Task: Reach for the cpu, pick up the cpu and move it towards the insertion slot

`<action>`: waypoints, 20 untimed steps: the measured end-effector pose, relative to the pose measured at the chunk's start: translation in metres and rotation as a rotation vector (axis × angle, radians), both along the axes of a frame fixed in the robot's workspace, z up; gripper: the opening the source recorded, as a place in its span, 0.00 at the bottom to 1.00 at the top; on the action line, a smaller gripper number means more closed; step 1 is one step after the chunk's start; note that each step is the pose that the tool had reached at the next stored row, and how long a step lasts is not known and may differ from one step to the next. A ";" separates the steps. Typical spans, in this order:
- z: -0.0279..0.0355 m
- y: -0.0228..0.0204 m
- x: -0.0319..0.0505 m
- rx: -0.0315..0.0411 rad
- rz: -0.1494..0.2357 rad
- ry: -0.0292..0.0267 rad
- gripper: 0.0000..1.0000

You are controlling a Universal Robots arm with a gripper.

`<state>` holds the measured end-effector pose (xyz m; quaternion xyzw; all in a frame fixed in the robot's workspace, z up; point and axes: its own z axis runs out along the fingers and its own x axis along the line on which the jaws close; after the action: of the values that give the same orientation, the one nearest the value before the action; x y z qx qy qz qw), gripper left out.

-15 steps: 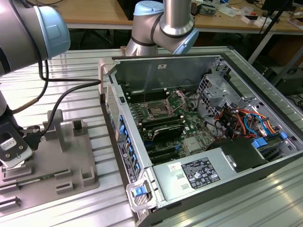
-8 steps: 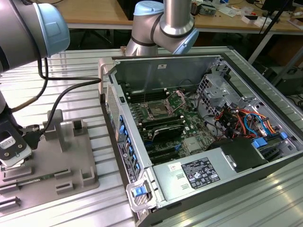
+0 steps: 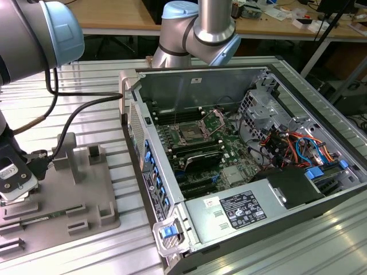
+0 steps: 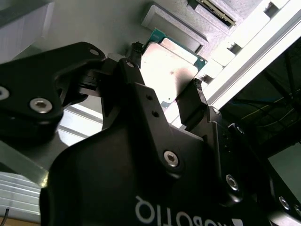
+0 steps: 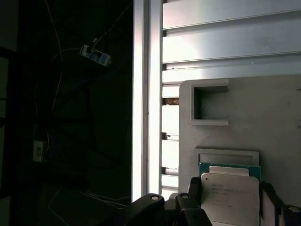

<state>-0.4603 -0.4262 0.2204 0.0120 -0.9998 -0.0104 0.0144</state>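
Observation:
The cpu (image 4: 170, 70) is a shiny silver square on a green rim, and it lies between my black fingers (image 4: 197, 94) in both wrist views. My gripper (image 5: 230, 194) is shut on two opposite edges of the cpu (image 5: 230, 200), just over the grey fixture plate (image 5: 277, 122). In the exterior view my gripper (image 3: 14, 180) hangs at the far left over that plate (image 3: 69, 217). The insertion slot (image 3: 192, 135) is a dark square socket with a metal frame on the green board inside the open computer case, well to the exterior view's right of the gripper.
Raised grey fixture blocks (image 3: 69, 154) stand on the plate beside the gripper. The case's side wall (image 3: 150, 172) rises between plate and board. A black cable (image 3: 86, 106) loops from the arm. Drive cage and coloured wires (image 3: 287, 143) fill the case's far end.

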 end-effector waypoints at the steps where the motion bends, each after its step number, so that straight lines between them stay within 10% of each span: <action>1: 0.0000 0.0000 0.0000 0.0000 0.000 0.0000 0.55; 20: 0.0161 0.0000 0.0000 0.0001 0.000 0.0001 0.55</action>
<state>-0.4603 -0.4262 0.2365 0.0119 -0.9998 -0.0105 0.0144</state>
